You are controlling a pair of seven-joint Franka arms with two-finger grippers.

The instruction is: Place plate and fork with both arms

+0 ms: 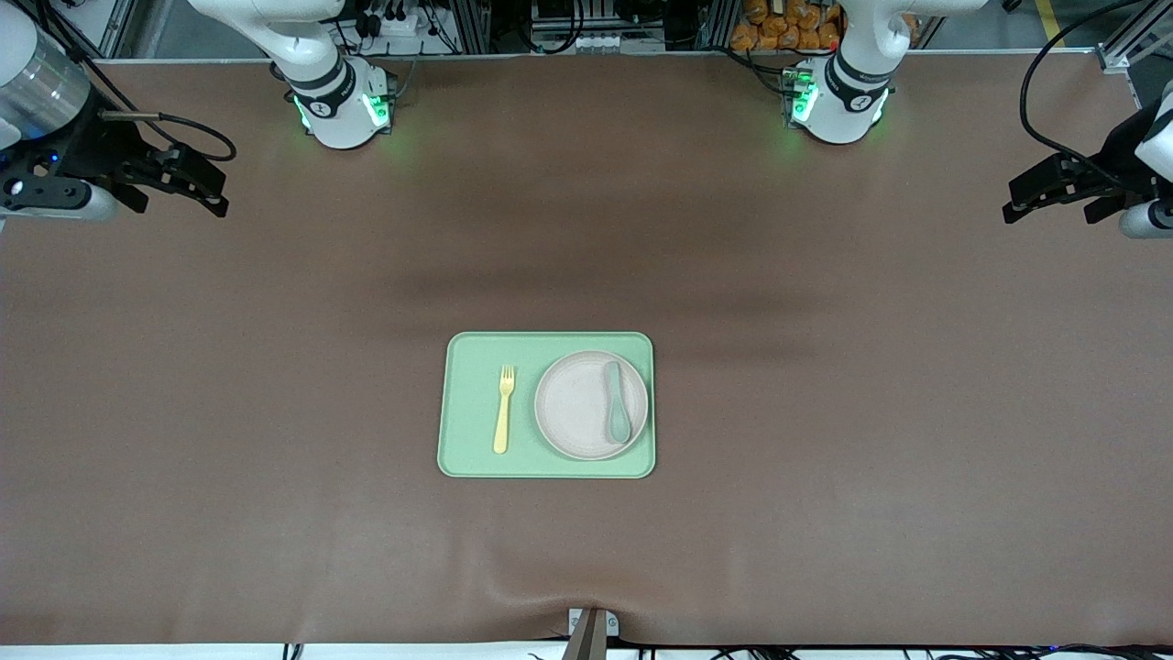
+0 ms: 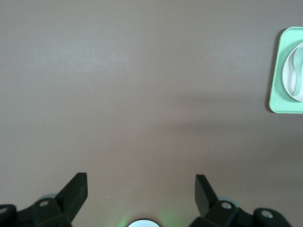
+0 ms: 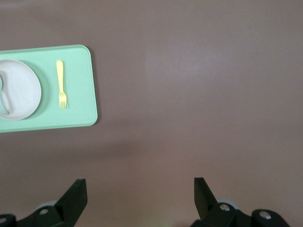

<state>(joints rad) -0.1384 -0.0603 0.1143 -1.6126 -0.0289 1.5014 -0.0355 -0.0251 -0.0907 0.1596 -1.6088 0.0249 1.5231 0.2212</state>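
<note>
Waiting: our left gripper [image 1: 1013, 213] and right gripper [image 1: 216, 197], jaws apart, empty, well apart from the tray [image 1: 476, 458].
Risk: the spoon [image 1: 616, 403] sliding off as we lift the plate [image 1: 573, 408]; the flat fork [image 1: 503, 410] slipping our jaws.

A robotics lab: two bench-mounted arms [image 1: 321, 82], aluminium framing [image 1: 1132, 41] and loose cabling [image 1: 1054, 64].

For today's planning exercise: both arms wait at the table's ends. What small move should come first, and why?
Probably swing the open right gripper over the pale-yellow plastic fork, which lies bare on the light-green rectangular tray. The open left gripper waits; a teal spoon lies on the round speckled beige plate.
</note>
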